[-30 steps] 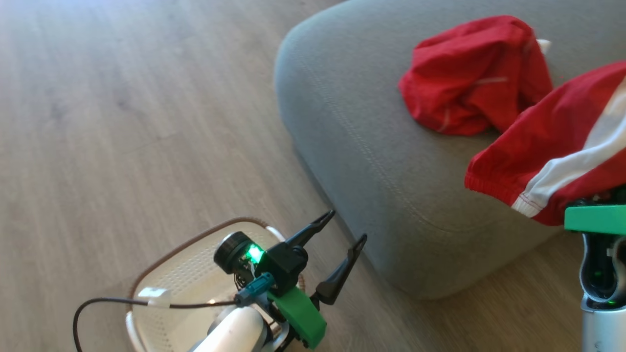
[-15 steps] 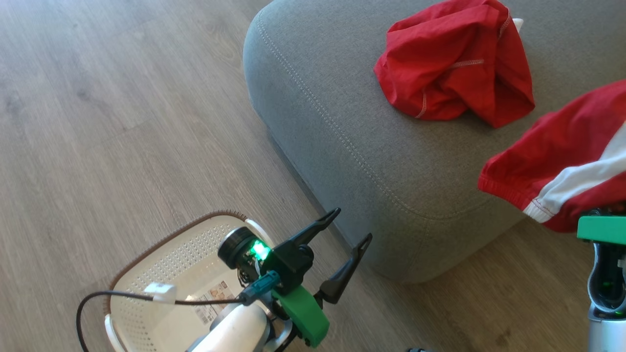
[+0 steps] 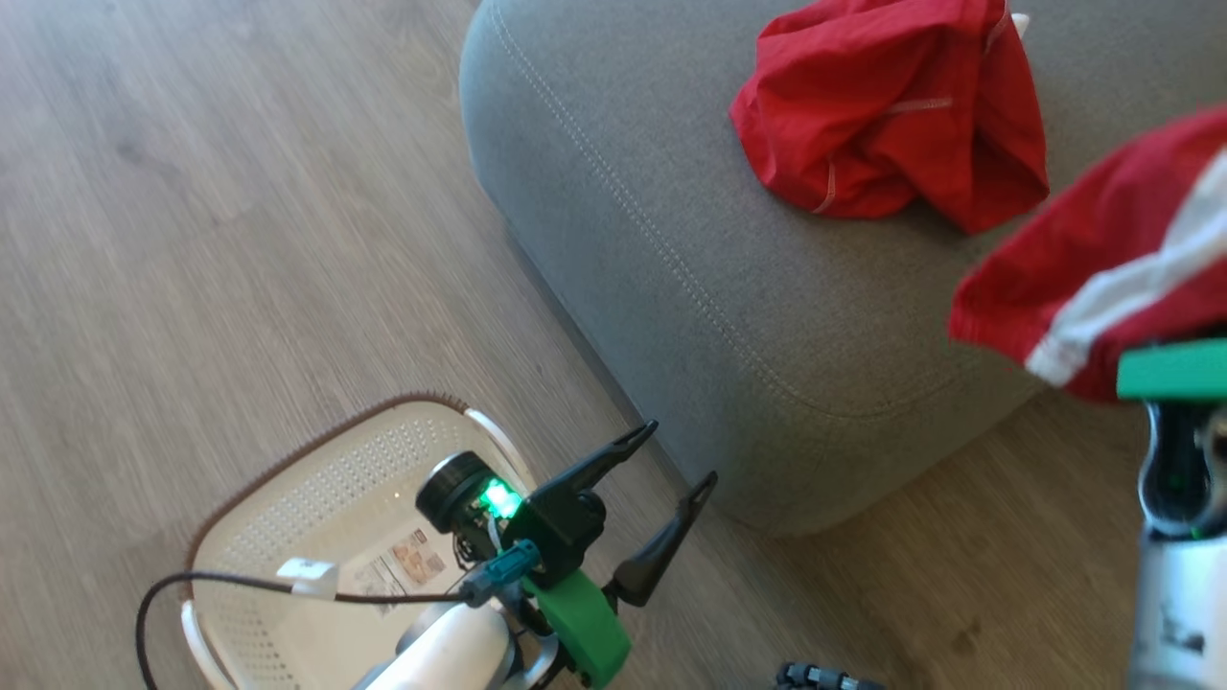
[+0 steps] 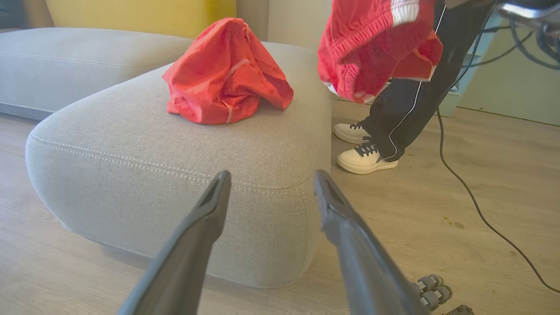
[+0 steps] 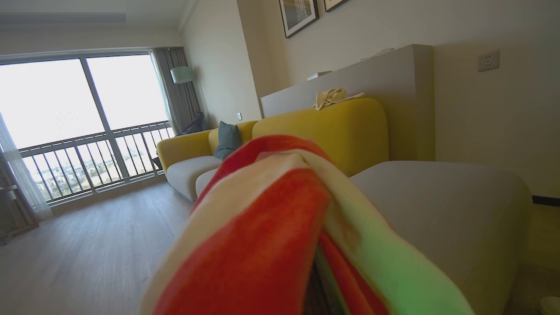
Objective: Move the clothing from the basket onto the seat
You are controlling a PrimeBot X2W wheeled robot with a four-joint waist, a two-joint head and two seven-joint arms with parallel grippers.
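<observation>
**Right gripper** [image 3: 1171,376]: cloth covers the fingers, so the gap between them cannot be read. The striped garment [image 3: 1083,268] hangs from it, clear of the floor, so it is judged clamped on that garment.

**Left gripper** [image 3: 682,451]: the fingers are spread wide with nothing between them. It sits at the 3 o'clock rim of the basket [image 3: 316,443] and points to 1 o'clock, at the corner of the seat [image 3: 652,249].

**Governing relation (head view):**
- The striped garment hangs at the seat's 4 o'clock edge.
- Bare cushion lies at 8 to 9 o'clock from it.
- Its long axis, marked by the white stripe, runs from 8 to 2 o'clock.
- In the left wrist view it appears just past the seat's side, not squarely over it.
- The right arm is the nearer one. The release likely calls for a carry toward 10 o'clock first.

**Count:**
- Garments: two. The plain garment [image 3: 882,105] lies crumpled on the seat, and the striped one is in the air.
- Basket: one. The part of its floor that shows has a label and no cloth. The left arm hides the rest.
- Seat: one.
- Grippers: two.
</observation>
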